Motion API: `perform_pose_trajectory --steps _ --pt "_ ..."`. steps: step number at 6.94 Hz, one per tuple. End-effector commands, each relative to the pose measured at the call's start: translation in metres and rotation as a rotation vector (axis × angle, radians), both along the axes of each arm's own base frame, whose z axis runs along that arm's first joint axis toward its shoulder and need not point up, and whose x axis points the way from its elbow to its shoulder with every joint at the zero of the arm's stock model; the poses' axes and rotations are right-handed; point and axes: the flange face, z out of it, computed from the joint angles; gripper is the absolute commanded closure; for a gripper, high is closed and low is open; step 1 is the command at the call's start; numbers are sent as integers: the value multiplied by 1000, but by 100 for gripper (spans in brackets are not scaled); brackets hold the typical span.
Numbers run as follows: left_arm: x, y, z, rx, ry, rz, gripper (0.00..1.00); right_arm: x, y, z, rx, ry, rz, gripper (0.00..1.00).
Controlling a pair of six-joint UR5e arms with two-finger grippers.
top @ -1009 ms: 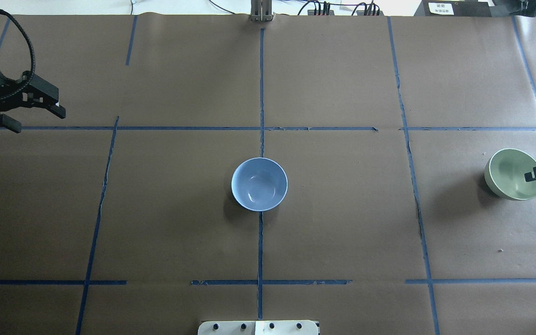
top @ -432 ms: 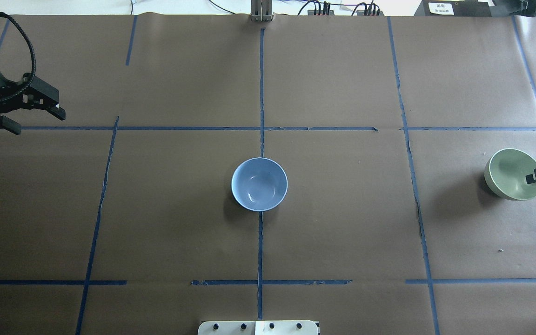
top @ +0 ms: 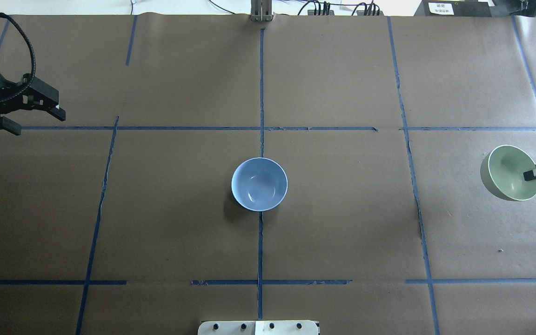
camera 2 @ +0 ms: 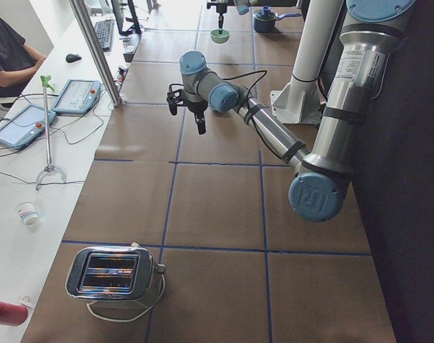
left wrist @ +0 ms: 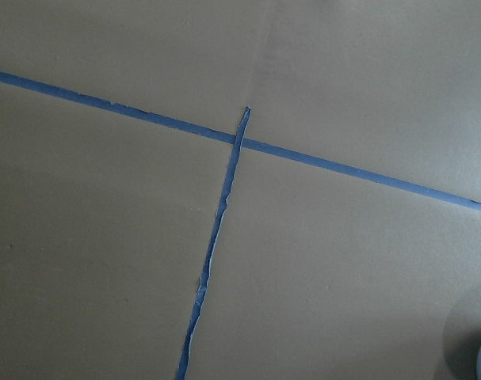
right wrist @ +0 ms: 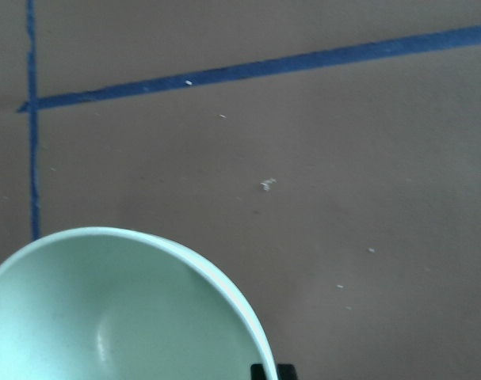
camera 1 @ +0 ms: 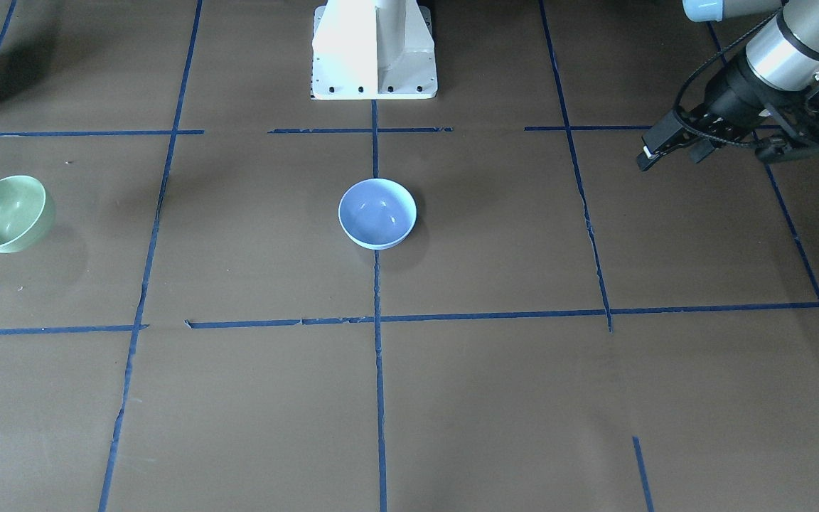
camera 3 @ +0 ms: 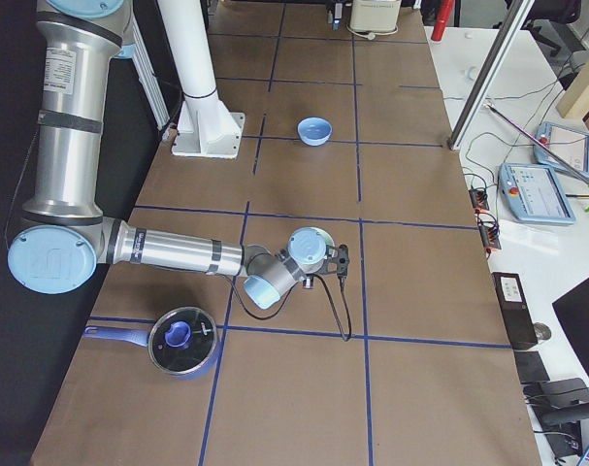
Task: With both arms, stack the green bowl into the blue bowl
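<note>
Our right gripper (top: 531, 175) is clamped on the rim of the green bowl (top: 507, 174), close to the right edge of the table (top: 342, 232). The bowl looks tilted in that grip and, judging by its shadow, raised a little off the table. The blue bowl (top: 259, 184) sits upright and empty at the middle of the table, well apart from both arms. Our left gripper (top: 40, 121) hovers by the left edge toward the far corner, its fingers apart and holding nothing.

We judge the step in hand to be carrying the green bowl across to the blue one. A pinch on one side of a glossy rim can let the bowl swing or slip, so we should travel smoothly. We should keep its base above the blue bowl's rim and bring the two centres into line. We lower it level and let go only once it is nested. The left gripper could come in to steady the blue bowl.
</note>
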Motion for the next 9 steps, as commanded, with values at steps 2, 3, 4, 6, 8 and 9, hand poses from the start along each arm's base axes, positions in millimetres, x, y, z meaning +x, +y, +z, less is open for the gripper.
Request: perform_pose_trajectory --steps 2,3,4,6,8,9 --pt "-3 3 29 -27 -53 -24 0 -71 -74 -186 -135 -198 85 100" --pt "0 -11 35 1 -119 -68 0 -114 -82 -234 -133 -228 88 100" --pt "-3 -15 41 33 -166 -102 0 -166 -78 -274 -107 -246 107 100" --pt "-10 -27 66 44 -249 -134 0 -261 -58 -363 -91 -199 131 100" --pt "-35 -41 93 150 -303 -19 0 -349 -16 -412 -53 -105 195 100" --pt "-43 -48 106 139 -315 -18 0 -376 6 -409 -40 -91 181 100"
